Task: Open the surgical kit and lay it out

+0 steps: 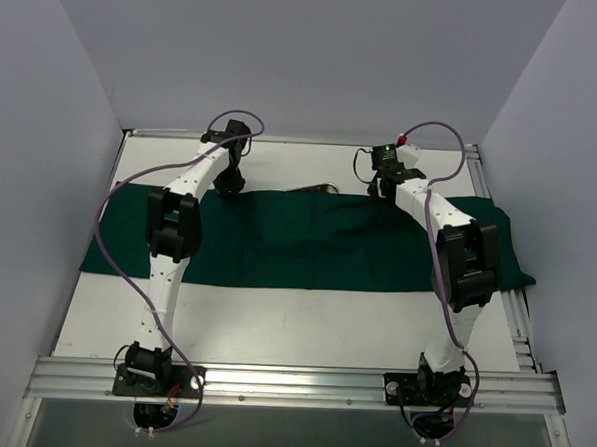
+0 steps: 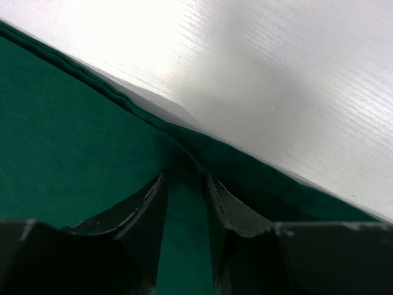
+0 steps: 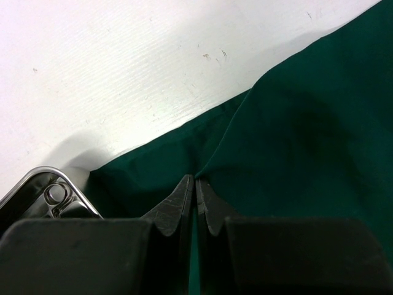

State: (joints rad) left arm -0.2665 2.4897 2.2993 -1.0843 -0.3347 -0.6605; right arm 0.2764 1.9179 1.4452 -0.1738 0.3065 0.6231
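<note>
One dark green drape [image 1: 307,249] is seen spread in a long band across the white table [image 1: 273,322], and one steel tray [image 3: 38,174] is partly exposed at its far edge, a single ring handle [image 3: 55,193] being visible inside. The left gripper [image 2: 184,178] is held narrowly apart astride the drape's far hem, whereas the right gripper [image 3: 195,179] is pinched tight on a fold of cloth just beside the tray. The table is enclosed by plain pale walls [image 1: 287,53]

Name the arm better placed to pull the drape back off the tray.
Probably right. The right gripper is shut on the drape edge, beside the exposed tray corner; the left gripper stands open astride that edge.
</note>
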